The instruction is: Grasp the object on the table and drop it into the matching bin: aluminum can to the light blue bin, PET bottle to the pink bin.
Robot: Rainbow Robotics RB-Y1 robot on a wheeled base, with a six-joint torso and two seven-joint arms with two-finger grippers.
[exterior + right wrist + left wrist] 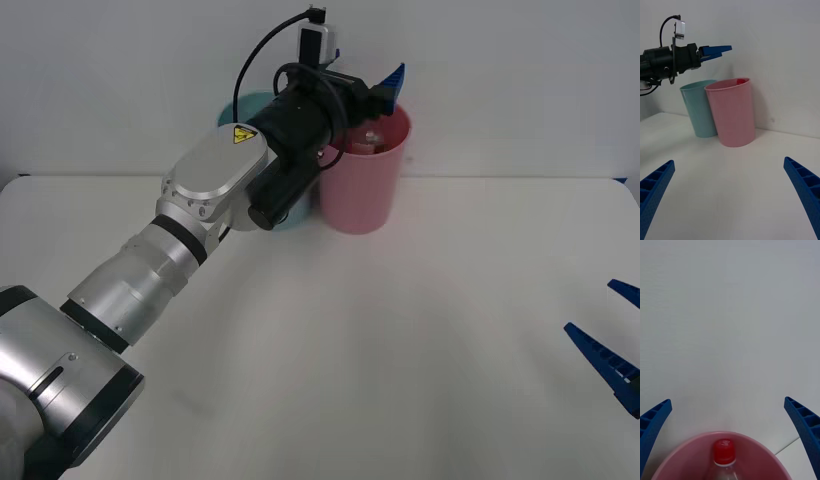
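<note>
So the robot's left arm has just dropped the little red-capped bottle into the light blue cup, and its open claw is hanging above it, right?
Not quite: the bottle stands in the pink bin, not the light blue bin. The left wrist view shows its red cap inside the pink rim. The rest holds: the left gripper hangs open above it.

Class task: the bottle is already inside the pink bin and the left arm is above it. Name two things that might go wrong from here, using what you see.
1. The left gripper hangs open just above the pink bin; pulling back low might clip the rim and tip it.
2. The light blue bin stands right beside it, so a tipping bin would likely knock it and spill the PET bottle.
The right gripper waits open, far off.
</note>
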